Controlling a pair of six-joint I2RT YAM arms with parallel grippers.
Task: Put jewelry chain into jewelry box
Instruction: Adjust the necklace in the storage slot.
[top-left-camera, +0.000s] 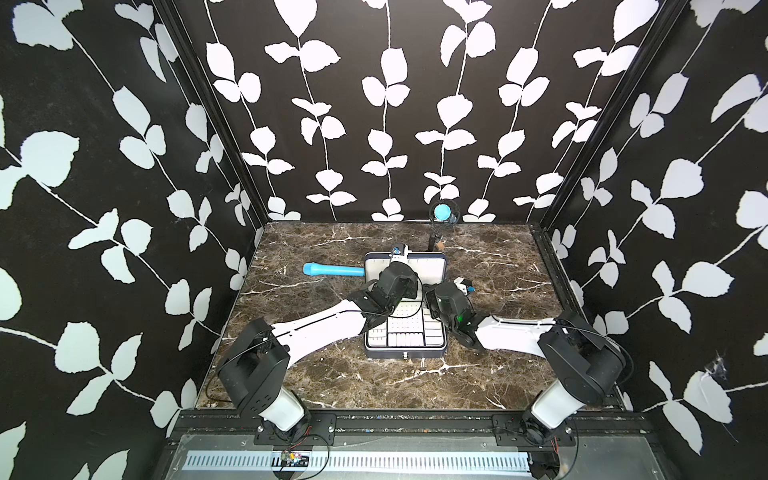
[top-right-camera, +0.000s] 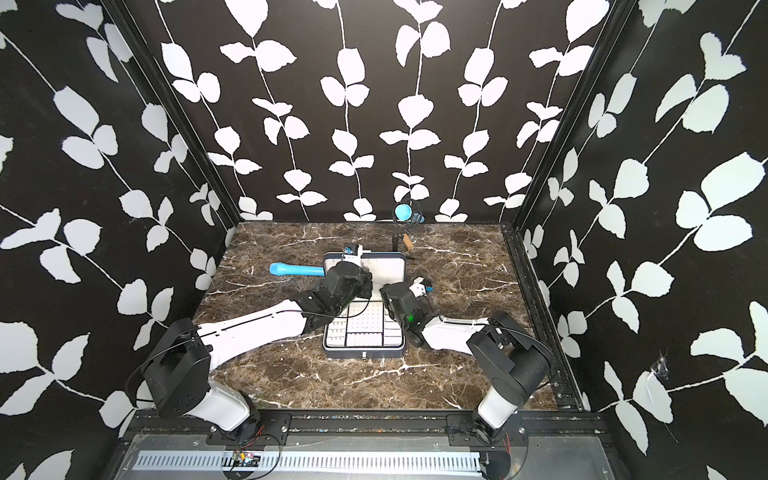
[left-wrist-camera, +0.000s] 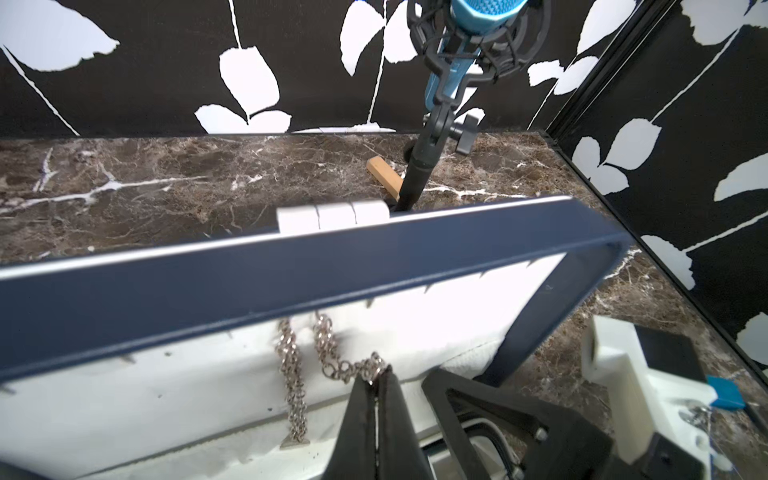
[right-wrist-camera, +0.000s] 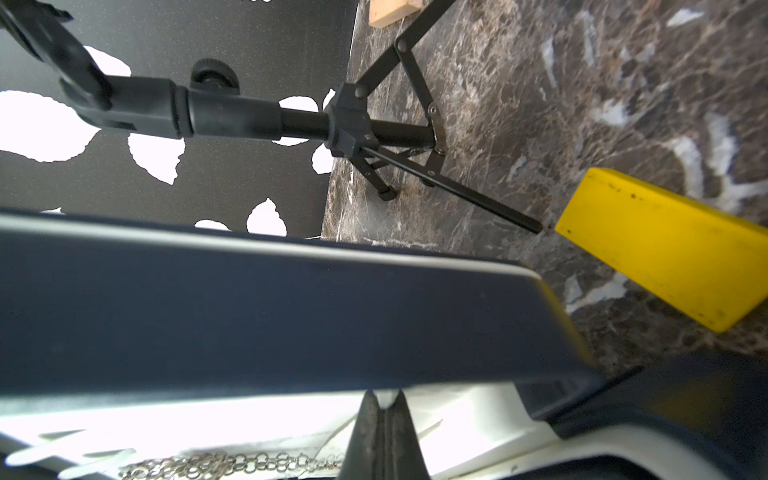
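The jewelry box (top-left-camera: 405, 354) (top-right-camera: 363, 351) lies open mid-table, its navy lid (left-wrist-camera: 291, 274) (right-wrist-camera: 291, 311) standing up at the back. The jewelry chain (left-wrist-camera: 293, 374) hangs in two strands against the lid's white lining, just under the lid rim. My left gripper (left-wrist-camera: 377, 374) is shut on a loop of it. In both top views the left gripper (top-left-camera: 400, 254) (top-right-camera: 353, 252) sits at the lid's top edge and hides the chain. My right gripper (right-wrist-camera: 384, 401) (top-left-camera: 463, 286) (top-right-camera: 419, 286) is shut, its tips at the lining near the lid's right edge. Nothing shows between them. The chain (right-wrist-camera: 232, 463) lies beside them.
A blue cylinder (top-left-camera: 332, 270) (top-right-camera: 297, 270) lies left of the lid. Behind the box stand a microphone on a tripod (top-left-camera: 442, 212) (top-right-camera: 405, 212) (left-wrist-camera: 482, 16) and a small wooden block (top-left-camera: 438, 246) (left-wrist-camera: 384, 174). A yellow block (right-wrist-camera: 665, 257) rests on the marble right of the box.
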